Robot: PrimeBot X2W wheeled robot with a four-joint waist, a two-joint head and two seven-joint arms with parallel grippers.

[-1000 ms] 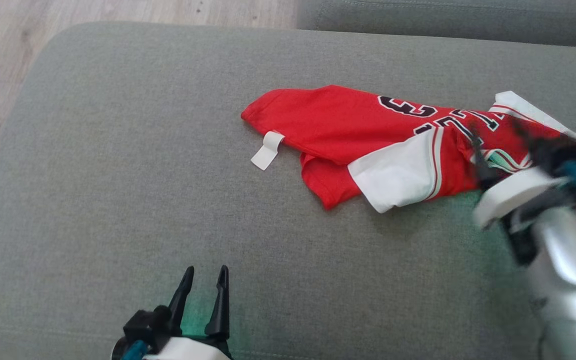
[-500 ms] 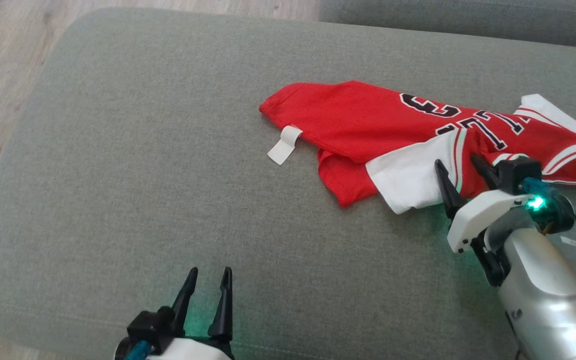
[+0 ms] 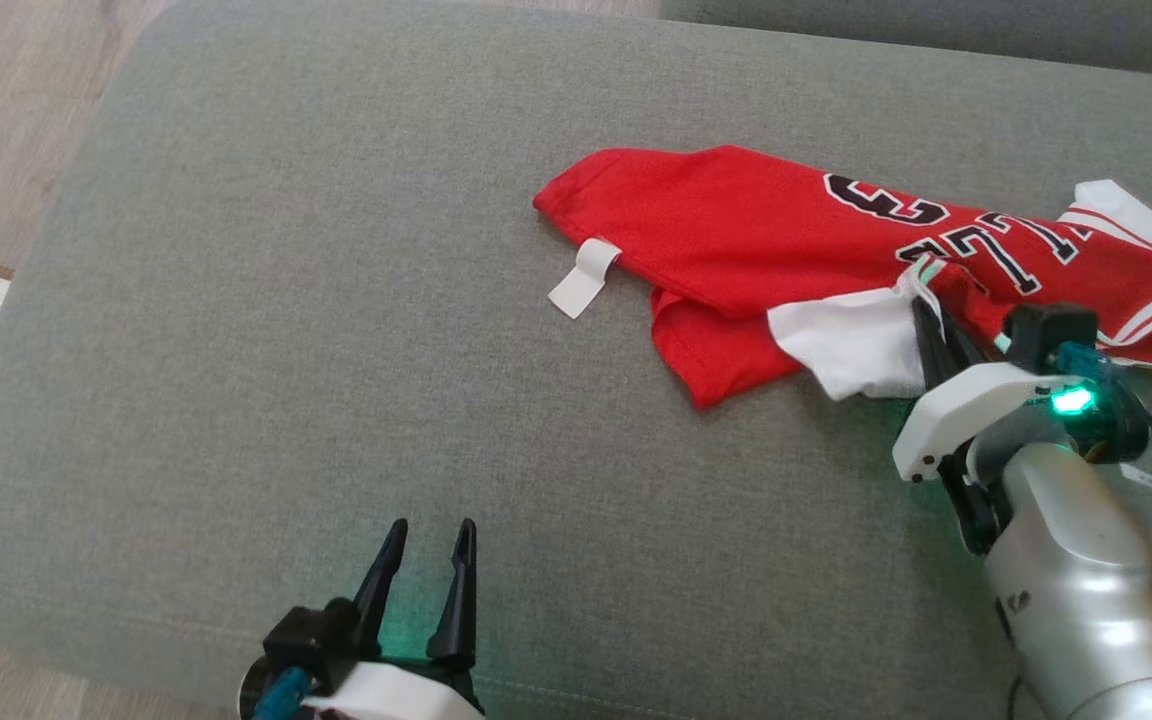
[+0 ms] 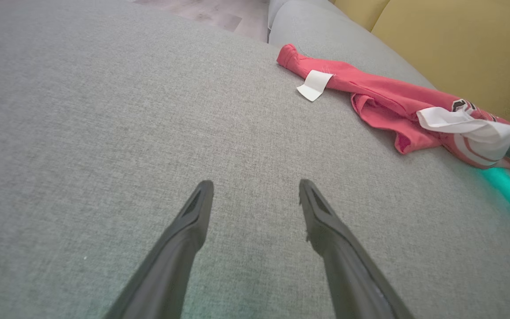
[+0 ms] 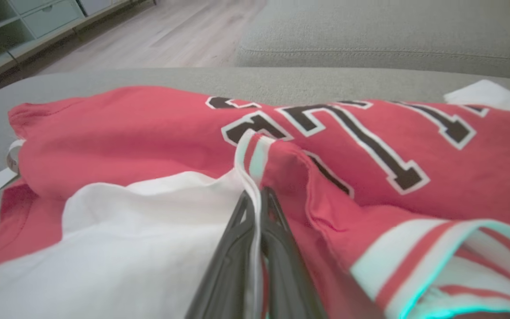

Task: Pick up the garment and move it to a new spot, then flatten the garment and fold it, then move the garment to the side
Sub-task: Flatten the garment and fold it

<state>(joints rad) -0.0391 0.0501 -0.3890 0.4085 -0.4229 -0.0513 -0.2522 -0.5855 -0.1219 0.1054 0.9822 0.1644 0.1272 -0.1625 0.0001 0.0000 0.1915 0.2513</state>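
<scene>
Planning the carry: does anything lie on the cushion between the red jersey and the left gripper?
Nothing visible does. The right gripper is shut on the red jersey at its striped edge. Between the jersey and the left gripper there is just grey cushion, apart from the jersey's own white tag beside its hem.

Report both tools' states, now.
Left tool: open, holding nothing.
Right tool: closed on the striped sleeve edge of the red jersey.
</scene>
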